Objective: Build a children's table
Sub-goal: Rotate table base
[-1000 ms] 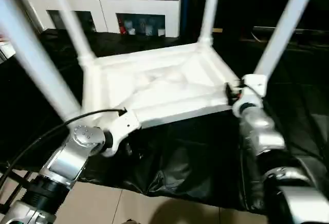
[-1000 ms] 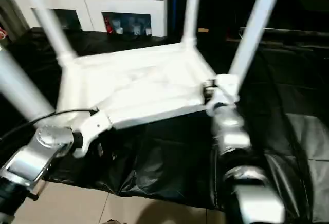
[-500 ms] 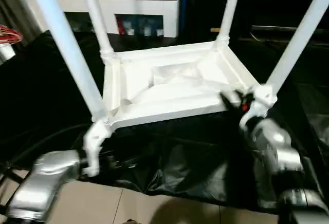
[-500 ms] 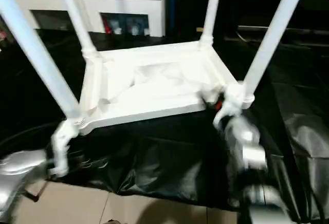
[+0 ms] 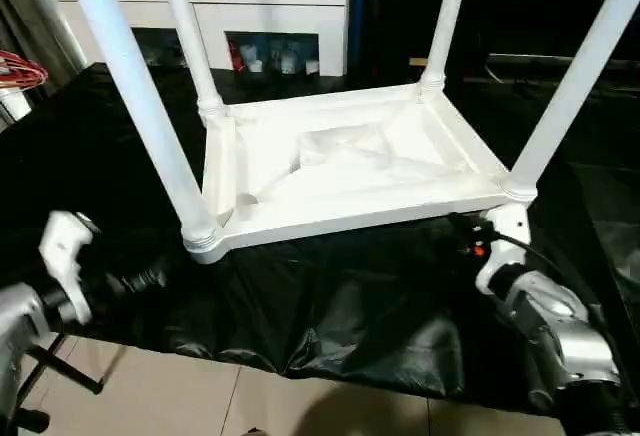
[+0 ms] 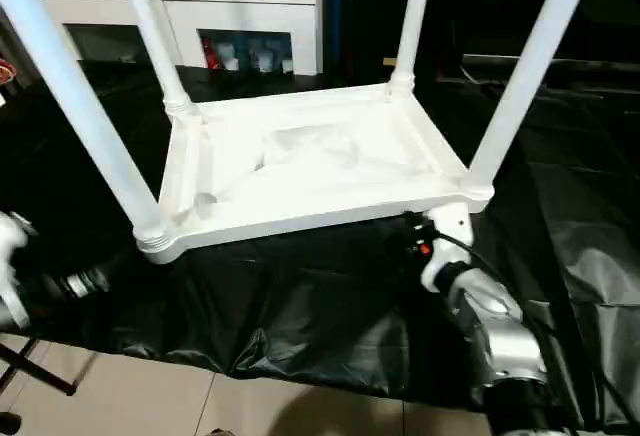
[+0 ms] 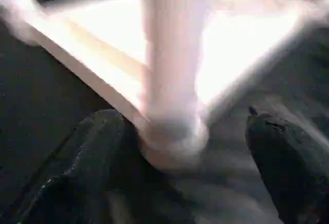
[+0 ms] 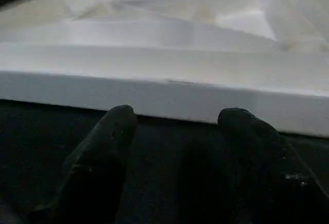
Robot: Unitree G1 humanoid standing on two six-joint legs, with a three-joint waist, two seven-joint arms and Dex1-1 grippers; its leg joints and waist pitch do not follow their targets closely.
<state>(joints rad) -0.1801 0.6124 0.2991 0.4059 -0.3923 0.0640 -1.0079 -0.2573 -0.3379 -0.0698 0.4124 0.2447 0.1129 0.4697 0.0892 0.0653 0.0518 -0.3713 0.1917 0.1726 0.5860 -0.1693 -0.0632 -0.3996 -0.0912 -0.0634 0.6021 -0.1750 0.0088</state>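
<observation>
The children's table (image 5: pixel 340 171) lies upside down on a black cloth, its underside facing up. Its legs rise from the corner sockets: near-left leg (image 5: pixel 140 106), far-left leg (image 5: pixel 185 36), far-right leg (image 5: pixel 445 16) and near-right leg (image 5: pixel 575 76). My left gripper (image 5: pixel 140 281) hovers left of the near-left corner, apart from it. In the left wrist view that gripper (image 7: pixel 182 116) is open, with the leg's base ahead between the fingers. My right gripper (image 5: pixel 462 228) sits just in front of the near rim by the near-right corner. In the right wrist view it (image 8: pixel 177 118) is open and holds nothing.
A black cloth (image 5: pixel 330 306) covers the work surface and hangs over its front edge onto tiled floor (image 5: pixel 200 396). A white cabinet (image 5: pixel 270 16) with shelf openings stands behind. Red cables (image 5: pixel 20 71) lie at the far left.
The left gripper has come away from the table's near-left corner. The left arm has swung back to the left and the right has dropped below the near-right corner. The table has also shifted.
</observation>
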